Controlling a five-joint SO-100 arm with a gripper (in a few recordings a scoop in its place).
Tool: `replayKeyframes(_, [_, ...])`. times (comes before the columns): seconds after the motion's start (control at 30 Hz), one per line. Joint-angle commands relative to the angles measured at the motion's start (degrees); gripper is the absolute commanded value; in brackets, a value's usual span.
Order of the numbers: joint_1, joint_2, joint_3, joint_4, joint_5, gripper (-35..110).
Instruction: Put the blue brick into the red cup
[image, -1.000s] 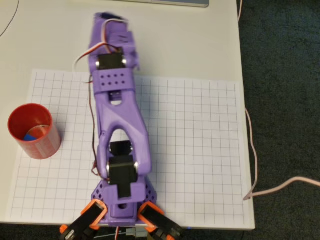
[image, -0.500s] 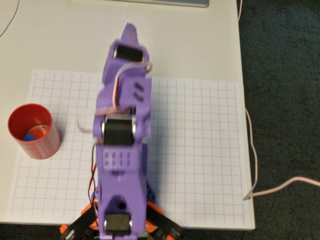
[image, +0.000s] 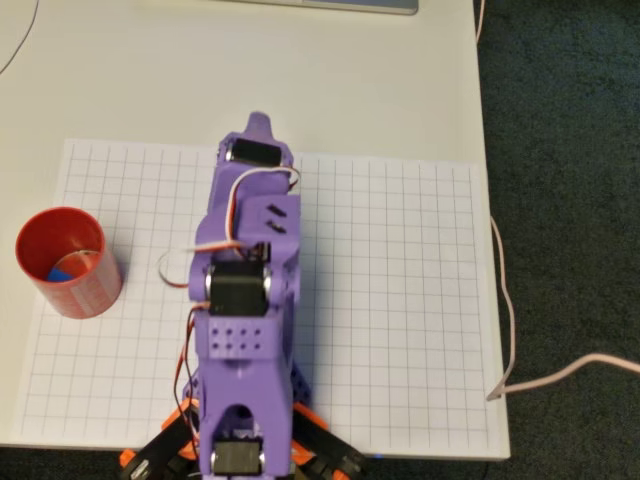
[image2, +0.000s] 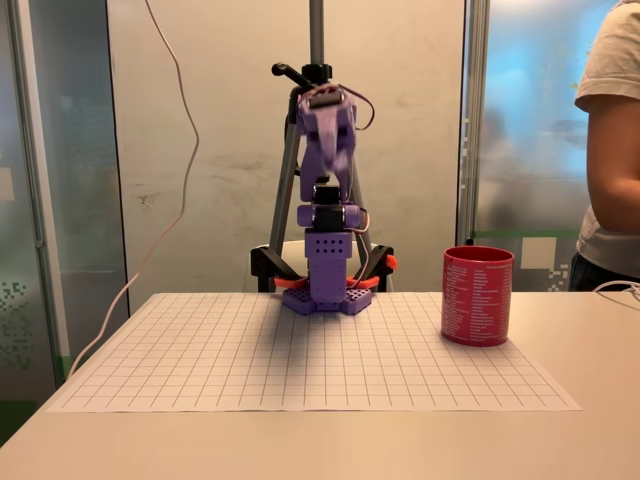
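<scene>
Looking across the overhead view from the left edge, we find the red cup at mid-left on the grid mat, with the blue brick lying inside it. Our purple arm stands folded at centre, well apart to the right. We cannot tell how the gripper jaws stand. We judge the task done.

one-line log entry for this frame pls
arm: folded up over its base | hand: raised, open/shut unclear, nothing visibly held | blue brick: inside red cup | red cup: upright on grid mat, apart from arm
</scene>
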Motion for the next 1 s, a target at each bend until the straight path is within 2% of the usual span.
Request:
replayKeyframes(0.0, [-2.11,0.26,9.93,2.11,0.26,0])
replayKeyframes(0.1, [-2.55,0.35,17.05,4.57,0.97,0])
replayKeyframes(0.3, [-2.46,0.35,29.62,0.44,0.35,0])
replayKeyframes(0.97, [-2.29,0.35,29.44,0.35,0.26,0])
